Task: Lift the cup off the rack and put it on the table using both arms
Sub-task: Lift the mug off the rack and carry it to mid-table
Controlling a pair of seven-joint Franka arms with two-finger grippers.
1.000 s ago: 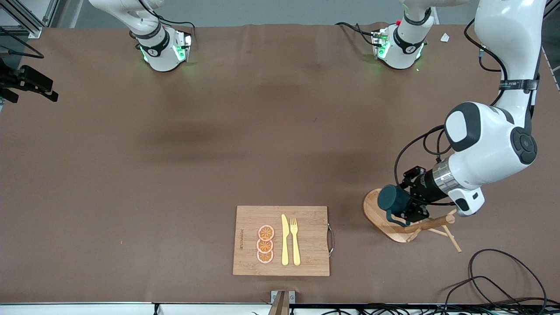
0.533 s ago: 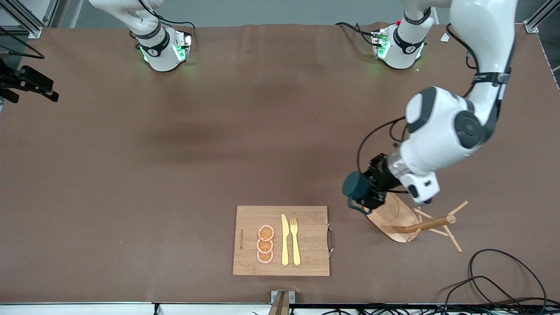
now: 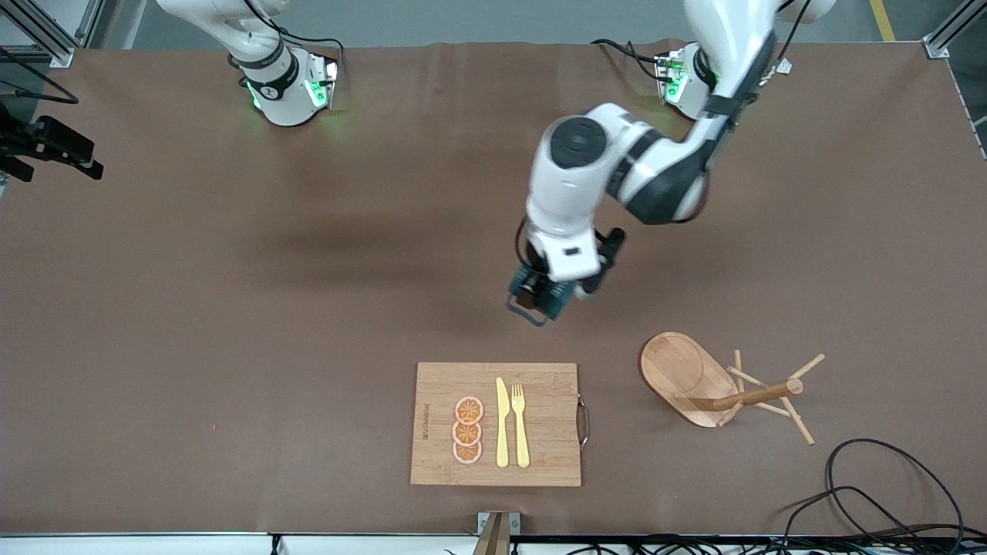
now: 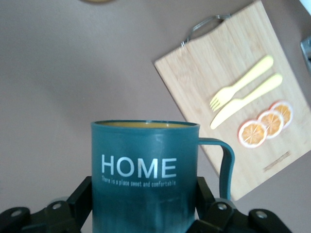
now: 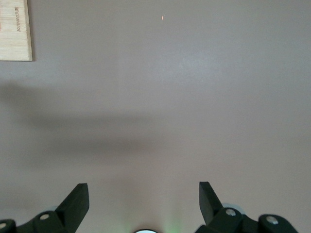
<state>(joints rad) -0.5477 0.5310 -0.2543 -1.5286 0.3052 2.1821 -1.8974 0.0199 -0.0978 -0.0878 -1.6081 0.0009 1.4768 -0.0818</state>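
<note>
Cutting board [image 3: 496,424] nearest camera, knife, fork, orange slices on it. Rack [image 3: 713,384] beside board, toward my left arm's end, pegs bare. My left gripper [image 3: 540,297] pinches cup [image 4: 145,174], up over table [image 3: 231,308]. My right gripper [image 5: 144,204] waits, fingers spread, holds nothing.

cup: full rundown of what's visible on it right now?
The cup is a small dark teal cylindrical mug with a matte look, a thin loop handle on one side and a tan-yellow inside showing at the rim. White lettering on its side reads HOME, with a smaller line beneath. It is off the rack, clamped at its sides by the left pincer, whose fingers touch its lower body. It hangs in the air over bare table, rim pointing away from the wrist.
</note>
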